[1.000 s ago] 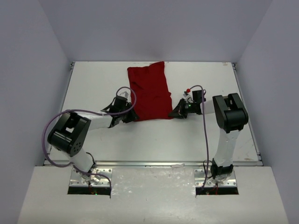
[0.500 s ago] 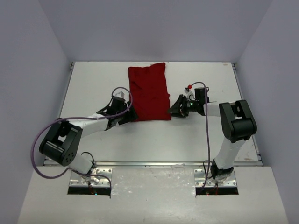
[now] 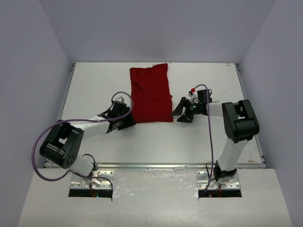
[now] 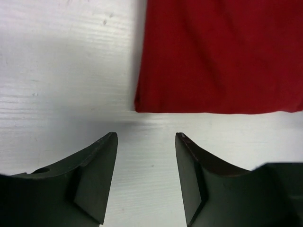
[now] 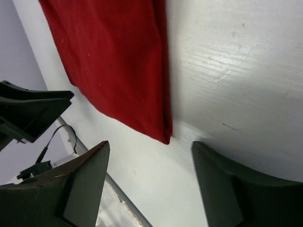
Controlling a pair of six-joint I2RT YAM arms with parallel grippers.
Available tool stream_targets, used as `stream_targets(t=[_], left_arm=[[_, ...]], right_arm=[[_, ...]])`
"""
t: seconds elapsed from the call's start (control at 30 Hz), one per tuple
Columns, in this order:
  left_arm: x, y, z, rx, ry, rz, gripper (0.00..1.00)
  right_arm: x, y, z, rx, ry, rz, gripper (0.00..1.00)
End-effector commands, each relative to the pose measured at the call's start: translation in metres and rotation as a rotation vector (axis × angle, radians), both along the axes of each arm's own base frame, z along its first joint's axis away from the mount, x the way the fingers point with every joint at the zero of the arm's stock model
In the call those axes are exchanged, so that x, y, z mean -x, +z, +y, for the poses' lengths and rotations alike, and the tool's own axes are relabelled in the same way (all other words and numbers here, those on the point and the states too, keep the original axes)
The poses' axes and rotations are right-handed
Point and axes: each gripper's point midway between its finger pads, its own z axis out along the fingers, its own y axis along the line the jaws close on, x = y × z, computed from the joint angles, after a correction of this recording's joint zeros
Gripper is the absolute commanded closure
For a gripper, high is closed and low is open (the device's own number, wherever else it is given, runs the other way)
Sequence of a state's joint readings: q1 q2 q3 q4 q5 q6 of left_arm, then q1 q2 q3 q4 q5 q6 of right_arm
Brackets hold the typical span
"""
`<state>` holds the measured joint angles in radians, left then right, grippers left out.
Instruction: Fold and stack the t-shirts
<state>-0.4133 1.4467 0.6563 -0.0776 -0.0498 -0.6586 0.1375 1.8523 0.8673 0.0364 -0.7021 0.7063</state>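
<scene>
Two grippers are hanging open and empty, so nothing is being held right now. Left gripper (image 4: 144, 137) is sitting low over the table (image 3: 90, 80). The t-shirt (image 3: 150, 94) is lying flat just ahead of its fingers (image 4: 97, 170). The near-left corner is lining up w/ the gap, and the near hem is running off past the right finger. They aren't touching: a strip of bare table is showing betw. tips and cloth. Right gripper (image 5: 150, 144) is facing the opposite near corner. That corner is showing betw. its two tips, but I can't tell if there's contact.

Progress, as I'm reading it: the shirt is already looking folded lengthwise into a narrow strip. No sleeves are sticking out and the edges are fairly straight, w/ a few wrinkles at the far end. A cross-fold is prob. what's remaining, i.e. near hem going toward the far end. Stacking isn't looking possible yet, since only one shirt is showing.

Room: bare table is lying behind and outboard of both finger pairs, so approach from the near side is looking free. Ahead of the fingers, the strip's far end is reaching close to the far table edge, w/ walls (image 3: 151, 28) rising right beyond. I'm judging little spare room there.
</scene>
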Motion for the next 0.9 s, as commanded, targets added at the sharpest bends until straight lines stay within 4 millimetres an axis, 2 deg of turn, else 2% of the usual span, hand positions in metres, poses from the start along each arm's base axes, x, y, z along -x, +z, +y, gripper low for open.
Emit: stream_targets(t=[0.0,0.13,0.17,0.27,0.33,0.37,0.47,0.53,0.57,0.63,0.67,0.7,0.73,0.77,0.83,0.87], left_arm=[[-0.007,-0.015,-0.001,-0.002,-0.003,0.011,0.5],[-0.024,-0.017,-0.001,0.0,0.016,-0.006,0.5],[-0.024,-0.019,0.001,-0.009,0.019,0.002,0.5],[-0.027,-0.023,0.002,-0.02,0.018,0.006,0.5],[-0.026,-0.028,0.001,-0.015,0.008,0.018,0.5],[-0.026,-0.029,0.0,-0.013,0.003,0.021,0.5],[-0.023,-0.037,-0.004,0.004,-0.016,0.034,0.58],[-0.023,-0.041,-0.008,0.014,-0.031,0.038,0.68],[-0.02,-0.046,-0.01,0.026,-0.045,0.061,0.73],[-0.018,-0.049,-0.013,0.042,-0.053,0.069,0.97],[-0.017,-0.047,-0.014,0.05,-0.054,0.066,1.0],[-0.016,-0.044,-0.015,0.056,-0.057,0.06,1.0],[-0.011,-0.043,-0.013,0.057,-0.056,0.069,1.0],[-0.012,-0.031,-0.015,0.073,-0.059,0.039,1.0],[-0.003,-0.022,-0.016,0.091,-0.068,0.033,1.0],[0.004,-0.008,-0.022,0.116,-0.092,-0.001,1.0]], right_arm=[[-0.004,-0.013,0.005,0.018,0.027,-0.002,0.29],[-0.006,-0.028,0.011,0.057,0.043,0.023,0.37],[-0.006,-0.029,0.013,0.06,0.047,0.028,0.44],[0.0,-0.039,0.016,0.089,0.056,0.053,0.5],[0.001,-0.039,0.012,0.113,0.033,0.051,0.53],[0.008,-0.042,0.01,0.126,0.025,0.066,0.55],[0.01,-0.042,0.009,0.128,0.017,0.061,0.61],[0.01,-0.044,0.013,0.113,0.029,0.074,0.64],[0.008,-0.046,0.015,0.108,0.03,0.072,0.72],[0.006,-0.047,0.018,0.093,0.032,0.074,0.81],[0.008,-0.044,0.02,0.074,0.043,0.077,0.98],[0.008,-0.04,0.021,0.066,0.044,0.069,0.99],[0.017,-0.041,0.02,0.061,0.038,0.079,0.99],[0.014,-0.026,0.021,0.053,0.033,0.029,0.99],[0.025,-0.019,0.018,0.048,0.025,0.028,0.99],[0.027,-0.004,0.02,0.03,0.02,-0.002,0.99]])
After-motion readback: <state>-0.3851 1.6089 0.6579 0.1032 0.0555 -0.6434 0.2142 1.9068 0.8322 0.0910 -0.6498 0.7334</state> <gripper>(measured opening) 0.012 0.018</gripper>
